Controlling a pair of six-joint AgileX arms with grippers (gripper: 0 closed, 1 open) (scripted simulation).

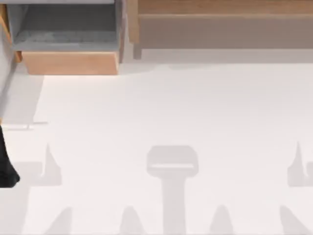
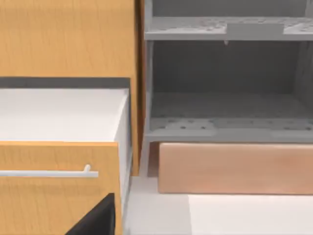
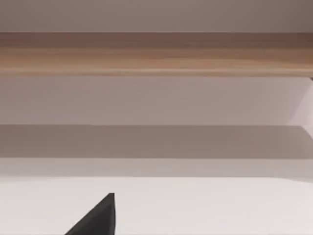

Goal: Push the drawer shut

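The drawer [image 2: 58,161] stands pulled out of a wooden cabinet [image 2: 68,39] in the left wrist view. It has a light wooden front, a white bar handle [image 2: 49,173] and a white inside [image 2: 58,115]. A black part of my left gripper [image 2: 95,220] shows close in front of the drawer front, just below the handle's end. My left arm [image 1: 7,166] is at the table's far left edge in the top view. A black part of my right gripper [image 3: 95,218] hangs over the white table, facing a long wooden shelf [image 3: 156,54].
Beside the drawer is an open grey shelf unit [image 2: 225,107] with a wooden base board [image 2: 234,166]; the top view shows it at the back left [image 1: 71,62]. A long wooden bench [image 1: 220,24] runs along the back right. The white table [image 1: 171,112] lies in front.
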